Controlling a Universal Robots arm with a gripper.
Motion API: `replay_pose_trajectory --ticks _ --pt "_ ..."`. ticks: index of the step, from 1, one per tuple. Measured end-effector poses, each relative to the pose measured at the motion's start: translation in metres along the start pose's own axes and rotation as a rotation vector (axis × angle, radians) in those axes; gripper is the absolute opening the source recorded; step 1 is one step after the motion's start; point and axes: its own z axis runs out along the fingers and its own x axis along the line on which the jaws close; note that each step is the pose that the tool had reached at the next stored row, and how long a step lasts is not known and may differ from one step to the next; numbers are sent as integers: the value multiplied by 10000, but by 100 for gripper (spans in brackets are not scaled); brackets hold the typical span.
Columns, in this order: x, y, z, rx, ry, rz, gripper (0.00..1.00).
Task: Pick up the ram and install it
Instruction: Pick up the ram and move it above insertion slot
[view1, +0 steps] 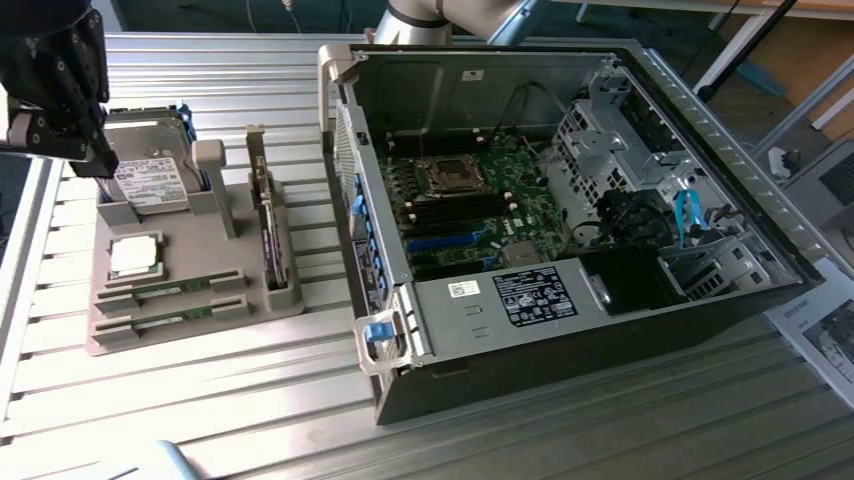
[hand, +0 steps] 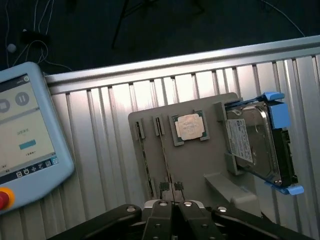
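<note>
- The gripper (hand: 172, 196) hangs with its two dark fingers pressed together and nothing between them, above a grey holder tray (view1: 200, 335) on the ribbed metal table (view1: 200, 420).
- In the exterior view the gripper (view1: 91, 158) sits at the far left, over the tray end that carries the hard drive (view1: 150, 180) in its blue bracket.
- Two ram sticks stand on edge in side-by-side slots at the opposite end of the tray, both untouched and well below the fingers.
- The first ram stick (view1: 171, 291) (hand: 166, 160) lies just beside the square silver processor (view1: 134, 255). In the wrist view one of its ends sits just ahead of the closed fingertips.
- The outer ram stick (view1: 174, 317) (hand: 144, 165) runs parallel, along the tray's edge.
- A dark expansion card (view1: 267, 235) stands upright in the tray, on the side nearest the case.
- The open computer case (view1: 747, 300) lies on the exterior view's right, motherboard (view1: 467, 210) exposed.
- A teach pendant (hand: 25, 135) rests on the table.
</note>
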Motion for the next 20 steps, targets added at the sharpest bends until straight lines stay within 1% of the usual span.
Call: replay_pose_trajectory --ticks 7,15,17,20 --pt "0 0 1 -1 3 -56 10" --pt "0 -1 1 -12 42 -605 10" --pt "0 0 0 -18 67 -908 10" --pt "0 0 0 -19 70 -932 10"
